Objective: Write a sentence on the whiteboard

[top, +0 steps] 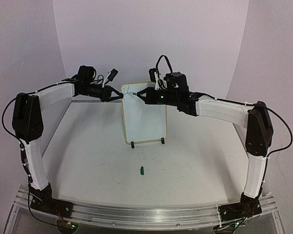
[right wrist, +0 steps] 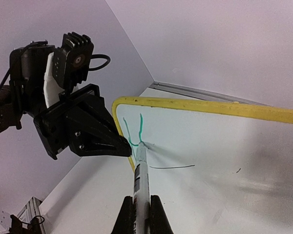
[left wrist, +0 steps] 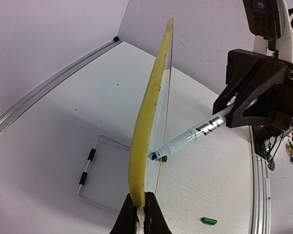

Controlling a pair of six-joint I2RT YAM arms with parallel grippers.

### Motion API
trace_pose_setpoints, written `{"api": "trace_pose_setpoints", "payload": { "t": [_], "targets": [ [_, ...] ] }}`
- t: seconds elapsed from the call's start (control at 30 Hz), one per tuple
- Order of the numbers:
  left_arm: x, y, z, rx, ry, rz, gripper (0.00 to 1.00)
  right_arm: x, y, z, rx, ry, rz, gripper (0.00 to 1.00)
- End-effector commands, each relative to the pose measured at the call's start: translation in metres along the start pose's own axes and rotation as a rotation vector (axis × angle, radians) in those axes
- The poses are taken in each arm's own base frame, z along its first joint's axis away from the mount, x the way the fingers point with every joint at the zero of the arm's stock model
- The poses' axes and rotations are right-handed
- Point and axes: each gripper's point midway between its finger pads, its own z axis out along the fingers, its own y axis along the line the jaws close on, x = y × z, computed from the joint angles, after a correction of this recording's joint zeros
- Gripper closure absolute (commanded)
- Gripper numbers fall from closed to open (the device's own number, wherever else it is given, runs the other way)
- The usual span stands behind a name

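The whiteboard (top: 146,119), white with a yellow rim (left wrist: 145,122), stands upright on its wire stand at mid table. My left gripper (left wrist: 141,204) is shut on its left rim, near the top left corner (top: 118,95). A white pen (right wrist: 141,178) sits in my shut right gripper (right wrist: 141,214), just right of that corner (top: 139,96). The green pen tip (left wrist: 154,156) touches the board's face. Of the sentence, only two green strokes joined at the bottom (right wrist: 136,134) show, by the tip. A thin dark line (right wrist: 172,167) lies to their right.
A small green pen cap (top: 142,170) lies on the table in front of the board. The wire stand (left wrist: 94,168) reaches out behind the board, and its black feet (top: 132,145) stick out in front. An aluminium rail (left wrist: 49,87) runs along the table's far edge.
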Motion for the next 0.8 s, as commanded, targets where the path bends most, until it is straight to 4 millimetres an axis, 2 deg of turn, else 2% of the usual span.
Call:
{"api": "trace_pose_setpoints", "payload": {
  "t": [0.0,0.23,0.5,0.77],
  "targets": [
    [0.004,-0.003,0.004,-0.007,0.032,0.005,1.00,0.012,-0.011,-0.001,0.029,0.028,0.007,1.00],
    [0.004,-0.003,0.004,-0.008,0.032,0.006,1.00,0.012,-0.004,-0.007,0.004,0.034,0.008,1.00],
    [0.005,-0.001,0.005,-0.012,0.035,0.003,1.00,-0.022,0.023,-0.033,-0.070,-0.052,-0.007,1.00],
    [0.005,-0.001,0.004,-0.013,0.034,0.005,1.00,-0.025,0.006,-0.032,-0.014,-0.067,0.001,1.00]
  ]
}}
